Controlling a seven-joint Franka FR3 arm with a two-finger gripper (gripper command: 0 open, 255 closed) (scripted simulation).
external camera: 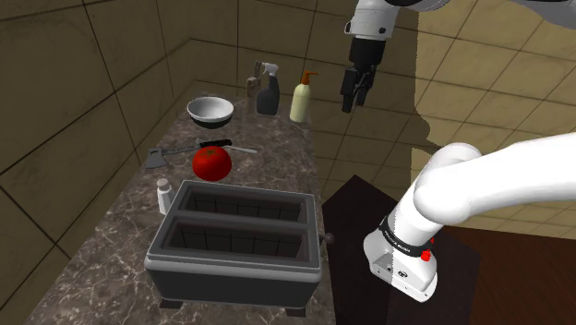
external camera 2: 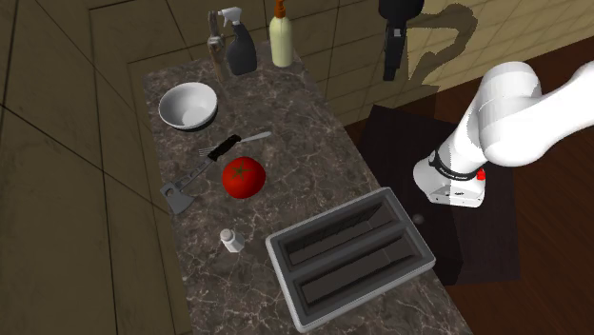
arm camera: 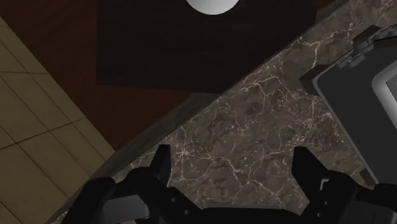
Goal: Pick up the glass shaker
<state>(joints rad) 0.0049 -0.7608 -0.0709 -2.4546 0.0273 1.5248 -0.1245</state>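
The shaker [external camera: 164, 195] is a small pale bottle with a cap. It stands upright on the dark marble counter [external camera: 102, 277], just off the far-left corner of a grey two-slot toaster [external camera: 235, 245]. In the second exterior view the shaker [external camera 2: 229, 240] stands between the tomato [external camera 2: 244, 177] and the toaster [external camera 2: 347, 257]. My gripper [external camera: 352, 100] hangs high above the counter's right edge, far from the shaker, fingers pointing down. The wrist view shows the gripper [arm camera: 232, 153] open over bare marble, nothing between its fingers.
A white bowl [external camera: 210, 112], a black-handled knife [external camera: 217, 145], a cleaver-like tool [external camera: 157, 159] and a red tomato [external camera: 211, 162] lie behind the shaker. A spray bottle [external camera: 268, 92], a soap bottle [external camera: 301, 97] and a small grinder [external camera: 253, 88] line the back wall.
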